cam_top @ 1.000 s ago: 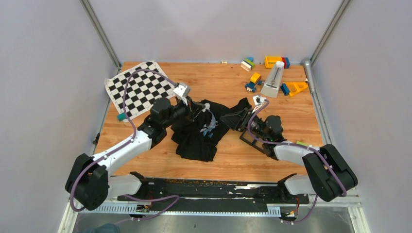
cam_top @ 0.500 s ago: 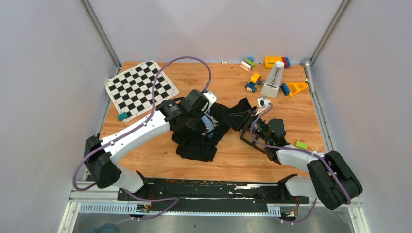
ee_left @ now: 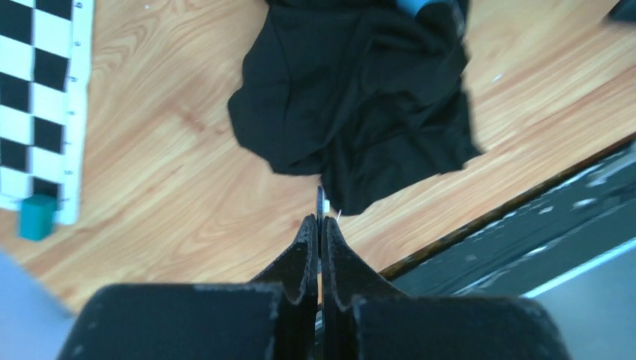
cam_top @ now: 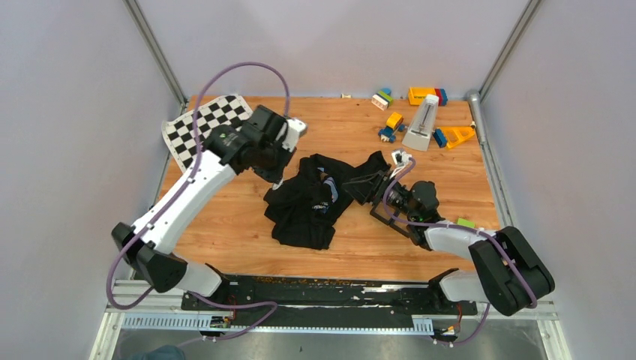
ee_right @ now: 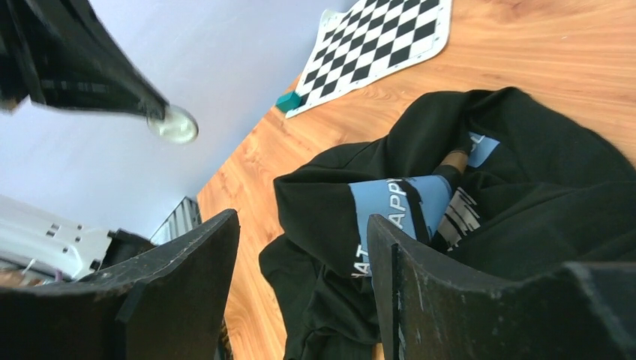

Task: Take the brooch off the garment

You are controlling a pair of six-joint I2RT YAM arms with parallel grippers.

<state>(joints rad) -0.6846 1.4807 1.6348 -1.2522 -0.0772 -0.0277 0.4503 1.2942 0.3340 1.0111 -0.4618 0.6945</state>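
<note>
The garment (cam_top: 311, 202) is a black T-shirt with a blue and white print, crumpled at mid-table. It also shows in the left wrist view (ee_left: 352, 90) and the right wrist view (ee_right: 525, 187). My left gripper (cam_top: 276, 174) is raised above the shirt's left edge. It is shut on the brooch (ee_left: 321, 204), seen edge-on between the fingertips. In the right wrist view the brooch (ee_right: 174, 124) is a small white disc held in the air, clear of the cloth. My right gripper (cam_top: 373, 184) is open at the shirt's right edge, its fingers (ee_right: 187, 285) apart in front of the cloth.
A chequered mat (cam_top: 196, 124) lies at the back left with a teal block (ee_left: 36, 216) by its corner. Several coloured toys and a metronome (cam_top: 421, 124) stand at the back right. A black frame (cam_top: 390, 219) lies under the right arm, and a green block (cam_top: 466, 223) beside it.
My left arm has swung to the left above the shirt, carrying the white disc towards the cloth's left edge. The right arm has barely moved.
</note>
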